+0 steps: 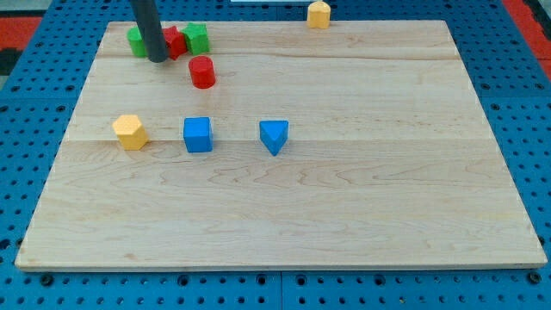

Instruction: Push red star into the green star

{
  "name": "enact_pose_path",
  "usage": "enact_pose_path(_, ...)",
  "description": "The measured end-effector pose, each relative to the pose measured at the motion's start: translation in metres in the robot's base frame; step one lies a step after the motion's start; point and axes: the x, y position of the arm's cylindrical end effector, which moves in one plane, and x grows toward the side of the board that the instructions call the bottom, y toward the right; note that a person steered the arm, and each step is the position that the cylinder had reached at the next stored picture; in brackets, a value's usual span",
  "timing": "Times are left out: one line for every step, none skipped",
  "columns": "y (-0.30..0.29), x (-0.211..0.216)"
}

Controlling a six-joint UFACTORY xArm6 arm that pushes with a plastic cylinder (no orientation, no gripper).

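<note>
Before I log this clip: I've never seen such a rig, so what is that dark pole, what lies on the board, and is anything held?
One camera looks down at a wooden board. The dark pole is a robot arm's pushing rod; my tip slides on the board and holds nothing. It sits at the view's top left, between a green block and a red block, with another green block beside that. Their shapes are hard to make out. Nearby is a red cylinder. Lower lie a yellow block, blue cube and blue triangular block. Another yellow block sits at the top edge.
</note>
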Motion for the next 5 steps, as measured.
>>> enact_pose_path(0.017,0.005)
enact_pose_path(0.018,-0.002)
enact_pose_path(0.015,-0.011)
enact_pose_path(0.014,-0.004)
enact_pose_path(0.014,0.024)
